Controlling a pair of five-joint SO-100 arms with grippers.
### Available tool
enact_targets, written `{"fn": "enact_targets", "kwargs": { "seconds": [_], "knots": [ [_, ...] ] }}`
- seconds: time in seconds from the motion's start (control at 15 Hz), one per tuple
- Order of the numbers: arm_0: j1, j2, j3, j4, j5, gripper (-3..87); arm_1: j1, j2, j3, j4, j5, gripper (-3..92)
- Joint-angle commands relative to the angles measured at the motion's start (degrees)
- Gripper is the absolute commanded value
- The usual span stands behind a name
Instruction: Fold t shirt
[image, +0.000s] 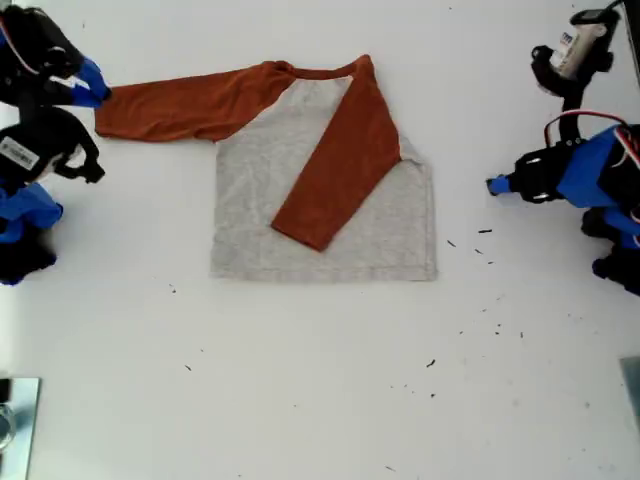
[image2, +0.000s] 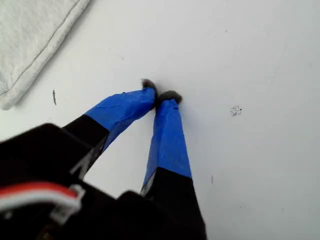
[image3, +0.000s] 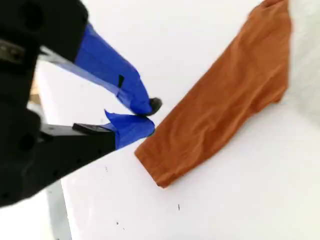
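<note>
t shirt (image: 325, 195) flat, cuff just beside my second gripper (image3: 145, 116), my first gripper (image2: 162, 96) apart, both jaws closed, empty

There is one t shirt (image: 325, 200) on the worktop (image: 300, 380), and it has two orange sleeves. There are two robot hands, my first hand (image2: 161, 95) and my second hand (image3: 145, 117).

We've got a soft matt cloth t shirt (image: 325, 195), heathered grey knit with rust sleeves, on a smooth white table (image: 320, 400); gripper fingers (image2: 167, 137) wrapped in slightly shiny blue tape.
</note>
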Motion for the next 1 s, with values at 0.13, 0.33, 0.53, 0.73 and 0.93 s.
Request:
{"fn": "enact_targets", "kwargs": {
  "seconds": [0.13,0.33,0.53,0.73,0.93],
  "knots": [
    [-4.9,-2.2,6.2,-7.6,-1.6,29.1,-1.5,5.0,1.4,0.9,-0.5,3.5],
    [-19.2,-7.5,22.9,-22.1,2.1,25.6,-1.5,5.2,1.5,0.9,-0.6,3.5],
    [-27.4,-13.5,25.9,-29.4,4.5,26.0,-2.2,5.2,1.7,1.0,-0.3,3.5],
    [-28.9,-22.4,26.5,-36.7,6.3,19.6,-2.4,6.3,2.0,1.4,0.3,3.5],
    [-28.5,-26.4,25.1,-40.0,7.5,10.0,-2.5,6.9,2.2,1.7,0.5,3.5]
  ]
}}
